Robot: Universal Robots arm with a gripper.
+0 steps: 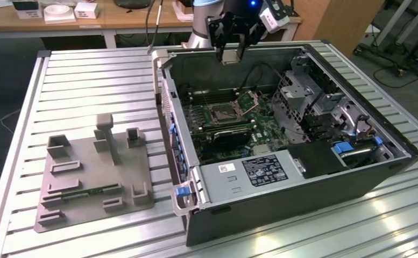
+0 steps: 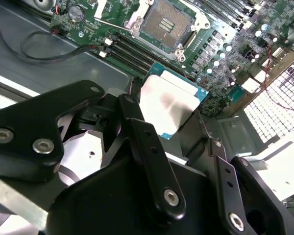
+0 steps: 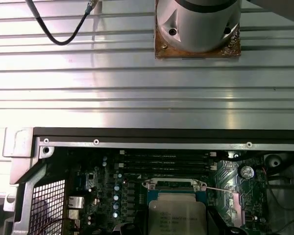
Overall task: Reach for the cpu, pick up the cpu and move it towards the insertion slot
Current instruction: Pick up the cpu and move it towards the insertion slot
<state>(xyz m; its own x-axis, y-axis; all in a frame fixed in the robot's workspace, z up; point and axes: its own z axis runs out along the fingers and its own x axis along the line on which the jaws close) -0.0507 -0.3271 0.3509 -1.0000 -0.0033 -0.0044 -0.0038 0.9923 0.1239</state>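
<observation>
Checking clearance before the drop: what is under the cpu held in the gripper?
In the second wrist view the cpu, shut in the gripper, hangs above the motherboard; the open insertion slot lies apart. The board directly beneath the chip is covered.

Exterior view: high, off the arm, angled down over the ribbed surface [image 1: 86, 80] at the open computer case [image 1: 281, 215], whole scene in frame. Second wrist view: sits right behind the claw [image 2: 181, 129], very close, looking past it to the motherboard [image 2: 225, 49]. First wrist view: looks down at the case's far wall and arm base [image 3: 198, 27]. Both wrist views share the cpu [image 2: 169, 105] and the insertion slot [image 2: 164, 24].
</observation>
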